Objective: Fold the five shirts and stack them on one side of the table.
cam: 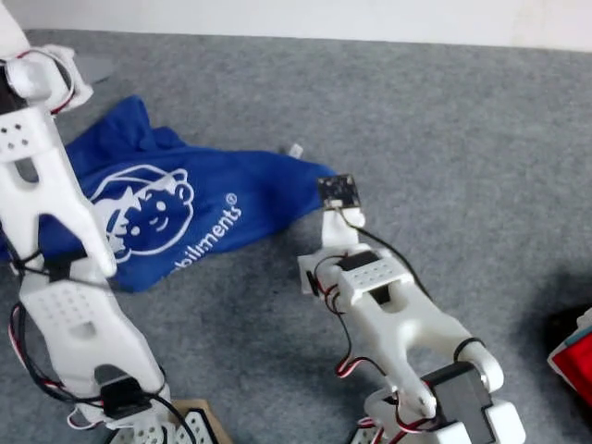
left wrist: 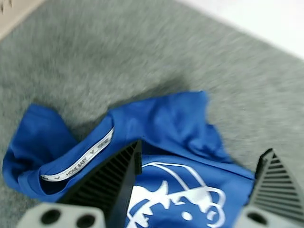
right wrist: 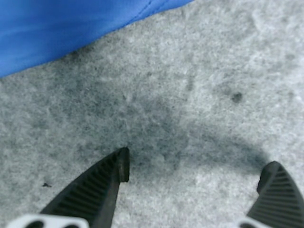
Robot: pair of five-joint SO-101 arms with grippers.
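Observation:
A blue shirt (cam: pixel 222 199) with a white cartoon print lies crumpled on the grey felt at the left of the table. In the left wrist view my left gripper (left wrist: pixel 199 159) hangs open above the shirt (left wrist: pixel 175 123), over the print and close to the collar with its white label (left wrist: pixel 80 159). Its fingers hold nothing. My right gripper (right wrist: pixel 197 171) is open over bare grey felt, a short way off the shirt's hem (right wrist: pixel 71 28). In the high view the right arm (cam: pixel 388 305) stands just right of the shirt's edge.
A red object (cam: pixel 573 356) shows at the right edge of the table. A tan board corner (cam: pixel 199 416) sits by the left arm's base. Grey felt (cam: pixel 444 139) spreads across the right and far side. A white strip (cam: pixel 370 18) borders the far edge.

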